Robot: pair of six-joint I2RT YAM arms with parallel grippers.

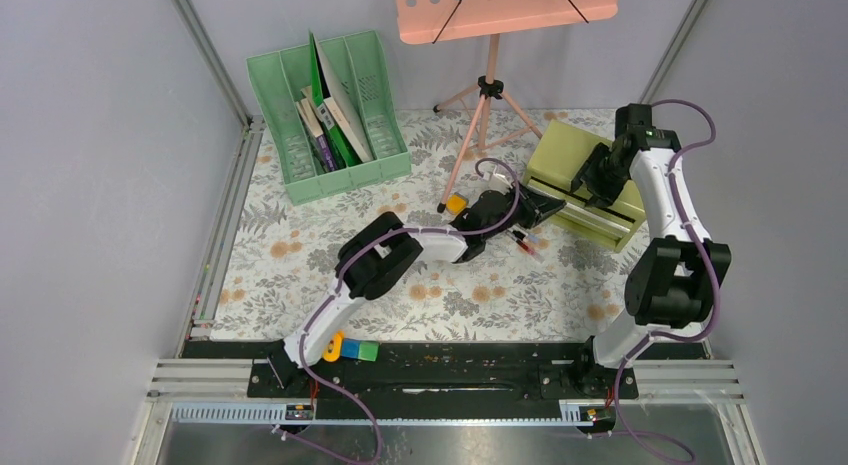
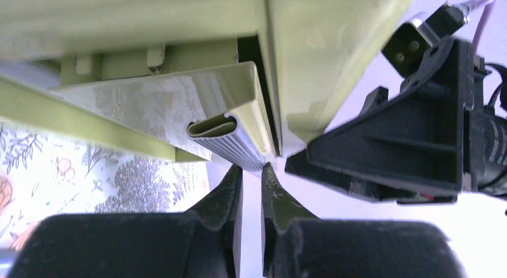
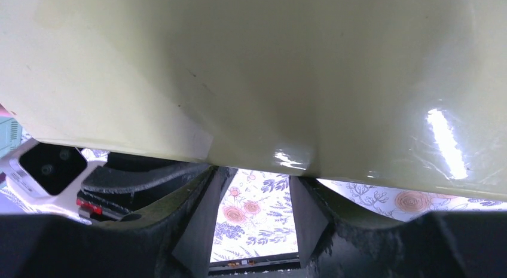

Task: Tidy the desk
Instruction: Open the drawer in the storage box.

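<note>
The desk (image 1: 300, 265) is covered in pale fern-and-flower cloth. On its right side stands the olive-green drawer box (image 1: 575, 150), its drawer (image 1: 600, 223) pulled partly out. My left gripper (image 1: 545, 207) reaches the drawer front. In the left wrist view it (image 2: 252, 168) is almost closed, its tips pinching the corner of the ribbed drawer handle (image 2: 224, 134). My right gripper (image 1: 588, 185) sits on the box's top front edge. From the right wrist the box (image 3: 251, 75) fills the top, and the gripper (image 3: 259, 173) is half closed on its edge, tips hidden.
A green file rack (image 1: 330, 115) with books stands at the back left. A pink music stand (image 1: 500, 10) on a tripod (image 1: 485, 95) is behind the box. An orange block (image 1: 457, 203) and red pens (image 1: 525, 243) lie by my left arm. Coloured blocks (image 1: 350, 348) sit at the near edge.
</note>
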